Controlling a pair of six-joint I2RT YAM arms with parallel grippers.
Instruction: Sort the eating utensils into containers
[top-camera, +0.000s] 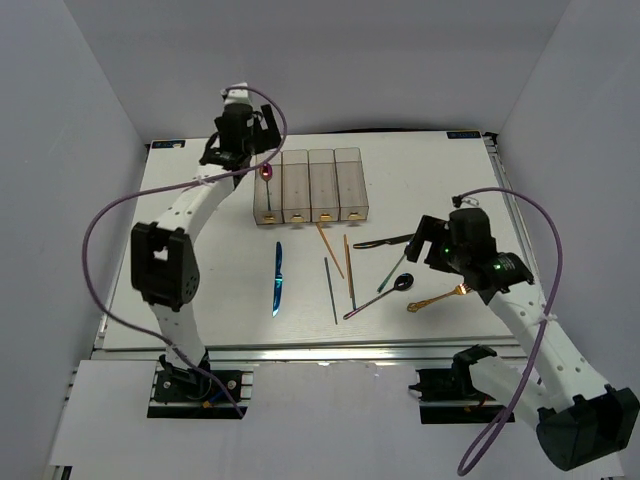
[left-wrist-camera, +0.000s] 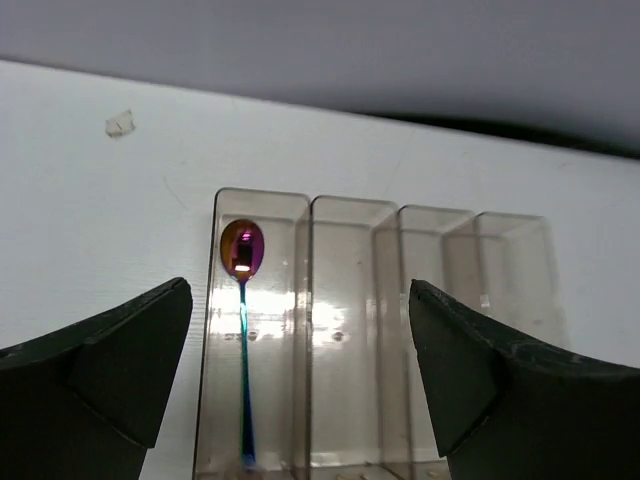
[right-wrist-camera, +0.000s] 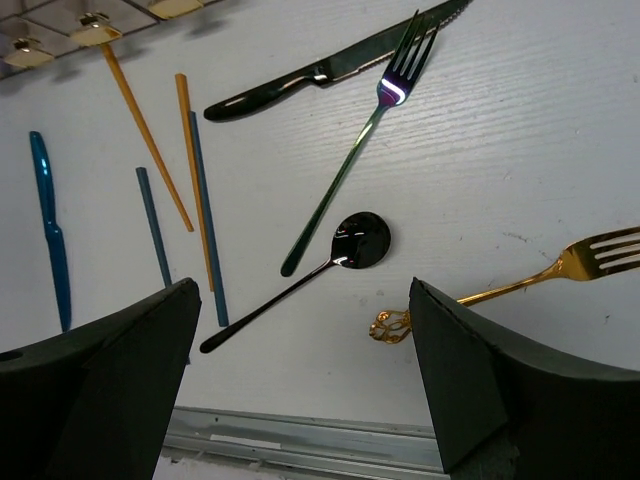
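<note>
- Left gripper (left-wrist-camera: 300, 375) hovers over the far-left part of the table (top-camera: 200, 290), above the containers (top-camera: 308, 185); fingers (left-wrist-camera: 100, 380) spread wide, nothing between them.
- Containers: four joined clear bins in a row, a yellow mark at each near end.
- Iridescent spoon (left-wrist-camera: 242, 250) is in the leftmost bin, bowl at the far end, handle running toward the marked end. The other three bins look empty.
- Right gripper (right-wrist-camera: 305, 385) hangs over loose cutlery on the right side; jaws spread, gripping nothing.
- Beneath it: black spoon (right-wrist-camera: 360, 240), with the iridescent fork (right-wrist-camera: 350, 170) lying just beside its bowl; black knife (right-wrist-camera: 320, 72) farther back; gold fork (right-wrist-camera: 560, 268) off to the right, apart from the spoon.
- Gold chopstick (right-wrist-camera: 145, 130) lies with one end at a bin's marked end; a gold chopstick (right-wrist-camera: 192, 170) and a dark one (right-wrist-camera: 207, 230) lie side by side; another dark chopstick (right-wrist-camera: 155, 225) lies left of them.
- Blue knife (top-camera: 278, 280) lies alone, left of the chopsticks.
</note>
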